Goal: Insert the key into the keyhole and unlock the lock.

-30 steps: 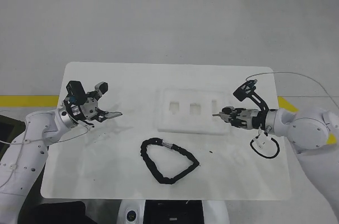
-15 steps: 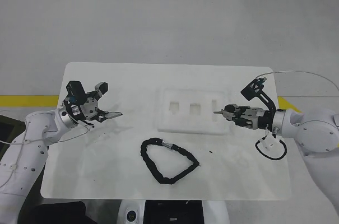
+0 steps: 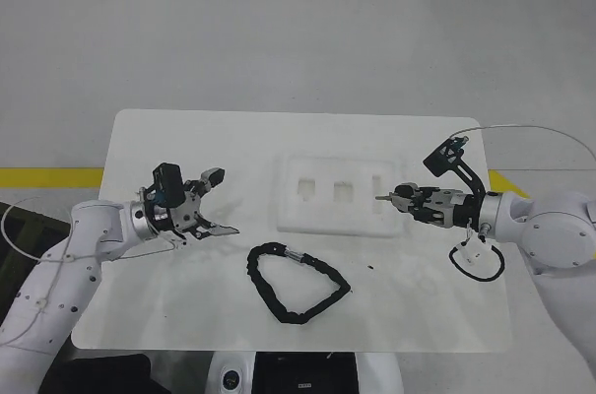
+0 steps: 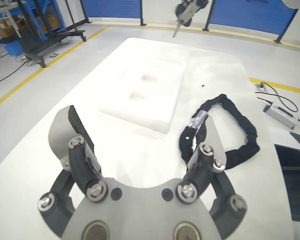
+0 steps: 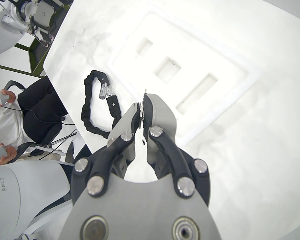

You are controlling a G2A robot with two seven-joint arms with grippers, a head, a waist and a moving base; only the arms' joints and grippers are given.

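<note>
On my white table, the chain lock lies nearer me than the foam tray, its metal barrel exposed. My left gripper hovers wide open left of the tray, probably to steady the lock. My right gripper pinches the key tip-first above the tray's right end.

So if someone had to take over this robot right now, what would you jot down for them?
Left gripper: open, empty, above the table beside the chain lock.
Right gripper: shut on the key, in the air over one end of the foam tray, apart from the lock.
Chain lock: a closed loop lying on the table in front of the tray, silver cylinder on its tray side.
Done: key gripped. Left: bring key to the lock, insert, turn, unlock.
</note>
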